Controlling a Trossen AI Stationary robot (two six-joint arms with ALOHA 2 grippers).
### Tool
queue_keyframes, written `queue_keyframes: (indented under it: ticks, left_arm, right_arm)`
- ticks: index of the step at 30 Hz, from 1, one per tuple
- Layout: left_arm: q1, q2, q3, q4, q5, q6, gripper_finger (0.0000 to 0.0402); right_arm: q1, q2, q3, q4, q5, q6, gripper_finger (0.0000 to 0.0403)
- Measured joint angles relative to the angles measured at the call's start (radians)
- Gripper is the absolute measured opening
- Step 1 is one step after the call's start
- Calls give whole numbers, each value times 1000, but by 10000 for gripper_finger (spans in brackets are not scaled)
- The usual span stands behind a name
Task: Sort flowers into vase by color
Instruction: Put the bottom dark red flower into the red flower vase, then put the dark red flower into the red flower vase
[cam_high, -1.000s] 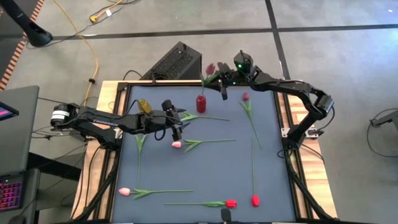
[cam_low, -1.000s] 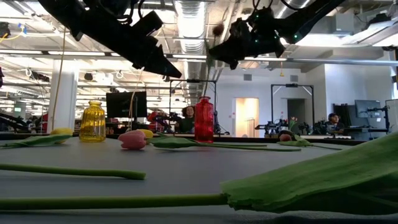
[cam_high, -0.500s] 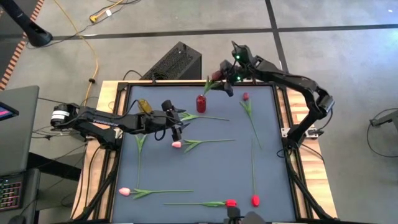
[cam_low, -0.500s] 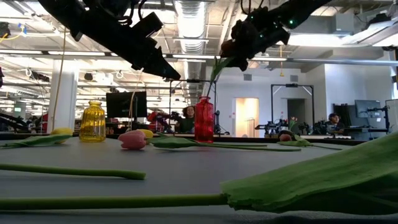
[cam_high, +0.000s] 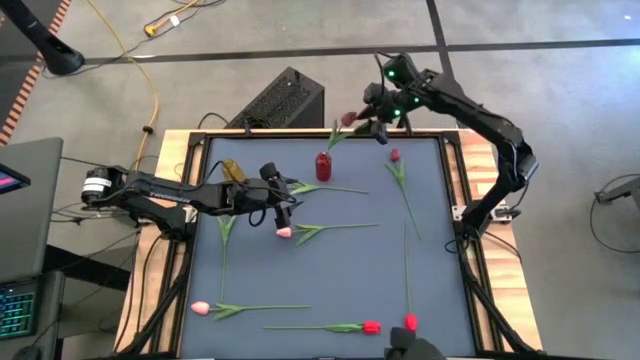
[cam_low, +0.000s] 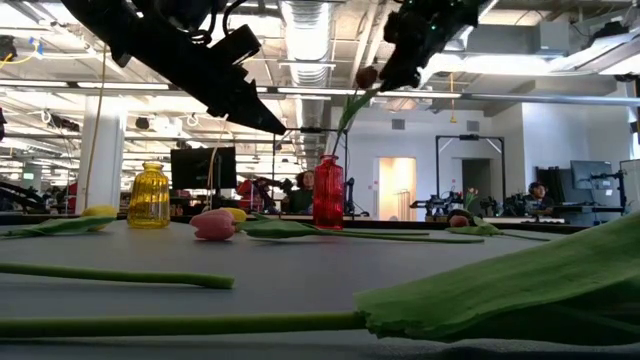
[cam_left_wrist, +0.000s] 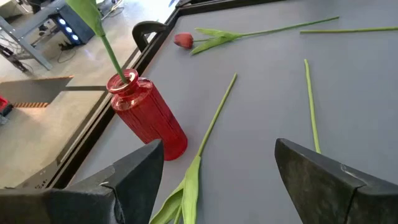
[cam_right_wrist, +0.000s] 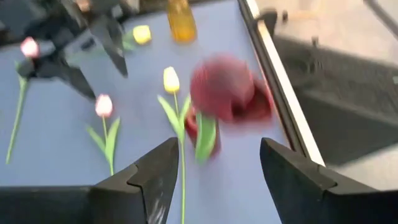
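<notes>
A dark maroon flower (cam_high: 349, 119) stands with its stem in the red vase (cam_high: 323, 165) at the table's far edge and leans toward the far right. My right gripper (cam_high: 373, 123) hangs open high above the table, just beyond the flower's head (cam_low: 367, 76); in the right wrist view the head (cam_right_wrist: 221, 87) shows ahead of the spread fingers. My left gripper (cam_high: 283, 205) hovers open left of the table's middle, pointing right, past the near side of the red vase (cam_left_wrist: 146, 115). Pink, red and yellow flowers lie flat on the mat, among them a pink one (cam_high: 285, 232).
A yellow vase (cam_high: 232, 170) stands left of the red one. Loose flowers lie over the mat: a pink one (cam_high: 200, 308) near left, two red ones (cam_high: 372, 326) (cam_high: 410, 322) at the near edge, a reddish one (cam_high: 395, 155) at the far right. The raised frame (cam_high: 452, 190) borders the table.
My right gripper has let go of the maroon flower, risen, tipped its fingers down and drawn back toward the table's far right. The flower's stem has gone down into the red vase; the flower now stands there by itself, leaning.
</notes>
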Motion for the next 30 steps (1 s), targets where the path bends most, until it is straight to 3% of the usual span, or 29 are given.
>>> queue_keyframes:
  ticks: [10,16,22,30]
  left_arm:
    - [0,0,0,-1,1,7,295]
    - [0,0,0,-1,10,-2,295]
    - [0,0,0,-1,26,-1,295]
    - [0,0,0,-2,25,18,295]
  right_arm:
    - [-51,0,34,-349,39,4,251]
    - [-62,-1,8,-450,40,70,242]
    - [-51,-28,-173,-453,48,164,236]
    - [-6,-49,-477,-337,150,319,234]
